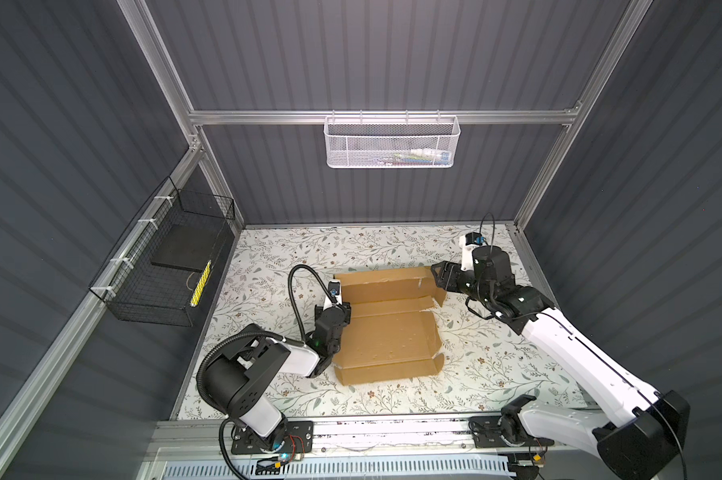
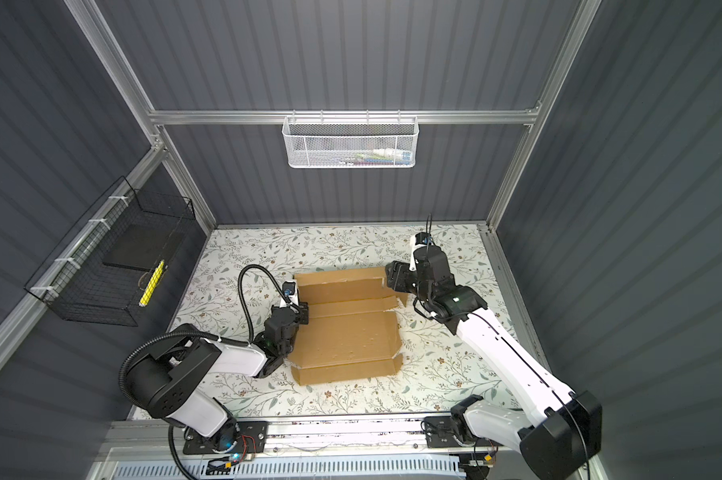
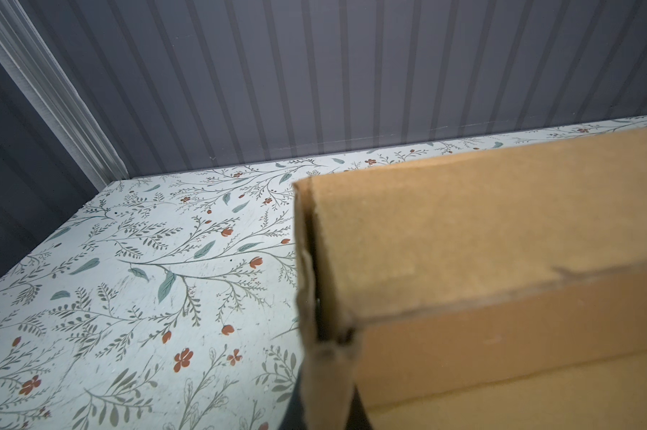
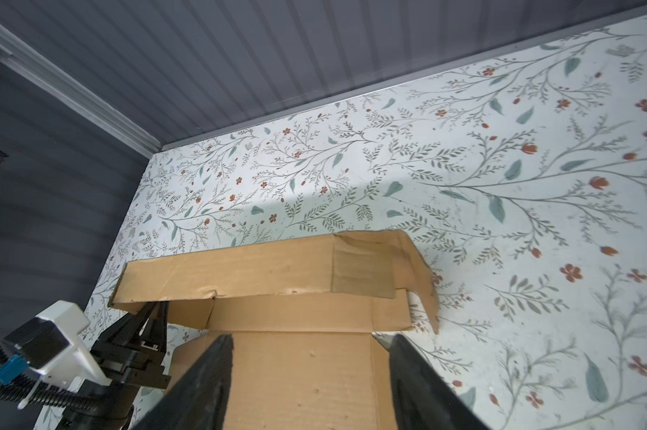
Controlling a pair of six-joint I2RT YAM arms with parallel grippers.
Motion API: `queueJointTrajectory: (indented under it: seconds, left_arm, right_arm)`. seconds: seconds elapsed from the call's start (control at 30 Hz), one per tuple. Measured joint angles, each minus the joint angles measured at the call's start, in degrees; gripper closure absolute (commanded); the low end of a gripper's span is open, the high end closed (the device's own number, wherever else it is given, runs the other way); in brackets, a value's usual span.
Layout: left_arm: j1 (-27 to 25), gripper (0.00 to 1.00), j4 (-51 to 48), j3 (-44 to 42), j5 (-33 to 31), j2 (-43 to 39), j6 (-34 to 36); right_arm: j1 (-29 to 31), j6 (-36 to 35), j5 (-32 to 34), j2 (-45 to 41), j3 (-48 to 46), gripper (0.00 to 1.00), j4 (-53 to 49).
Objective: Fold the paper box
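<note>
Now my left tool (image 1: 344, 309) is pressed together on the left wall of the paper box (image 1: 388, 332), which sits near the middle of the flowered surface (image 1: 488, 357) in both top views. The brown cardboard is only partly formed: its base lies flat, the right wall stands up, the near flap leans outward, and the far panel rises along the back edge. In the left wrist view that pinched wall fills the lower right of the frame close up, its cut edge running down between the dark tips of my tool.

My right tool (image 1: 438, 276) hovers at the box's far right corner, spread wide and gripping nothing. In the right wrist view its two black fingers (image 4: 202, 379) stand well apart with bare cardboard showing between them. Neither one touches the box. Beyond them a creased flap (image 4: 415, 268) hangs bent off the far corner, and my left tool (image 4: 154, 316) shows at the opposite side, closed on the cardboard.

A white basket (image 1: 392, 145) hangs on the back wall, and a black basket (image 1: 164, 282) on the left wall.
</note>
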Motion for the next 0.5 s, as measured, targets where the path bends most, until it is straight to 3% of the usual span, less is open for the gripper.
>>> queueJointTrajectory:
  seconds: [0.27, 0.5]
  left_arm:
    - [0.0, 1.0, 0.0, 0.0, 0.1, 0.0, 0.0]
    - [0.0, 1.0, 0.0, 0.0, 0.3, 0.0, 0.0]
  right_arm:
    - [-5.1, -1.6, -1.4, -2.4, -2.5, 0.23, -3.5]
    - [-6.2, -2.8, -5.4, 3.6, -2.5, 0.27, -3.4]
